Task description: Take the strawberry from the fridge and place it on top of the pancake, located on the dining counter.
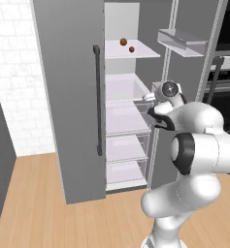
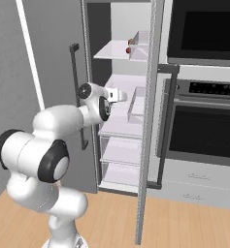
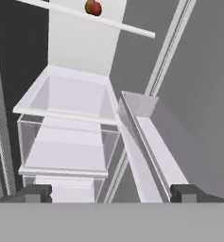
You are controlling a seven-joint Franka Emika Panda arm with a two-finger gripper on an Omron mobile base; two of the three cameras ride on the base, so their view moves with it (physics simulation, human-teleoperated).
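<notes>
Left base view has the strawberry (image 1: pixel 132 49) lying on the upper white shelf (image 1: pixel 136 53) inside the fridge (image 1: pixel 68 97), a small red berry just to the right of an orange-brown ball (image 1: pixel 123 42), the two close together but apart. In the hand view both sit at the top edge, the strawberry (image 3: pixel 96 8) partly overlapping the ball (image 3: pixel 90 6), above the thin front lip of that shelf. From the right base view the strawberry (image 2: pixel 128 50) shows as a red spot at the shelf's right end, beside a bin of the open door (image 2: pixel 148 121). Below the shelf come a white tray-like shelf and clear drawers (image 3: pixel 66 151), stacked down the fridge's interior. The fridge's left door is closed, with its long dark bar handle (image 1: pixel 97 99) upright; the right door stands swung open, carrying door bins (image 1: pixel 182 42). The gripper (image 3: pixel 111 194) is held in front of the open compartment, well below the strawberry's shelf, roughly level with the middle shelf; its two dark fingertips (image 3: pixel 35 193) stand wide apart with nothing between them. The white arm (image 1: pixel 199 140) bends up from the base toward the opening. To the right of the fridge is a black built-in wall oven (image 2: pixel 204 121), and a light wood floor (image 1: pixel 29 203) runs below.
</notes>
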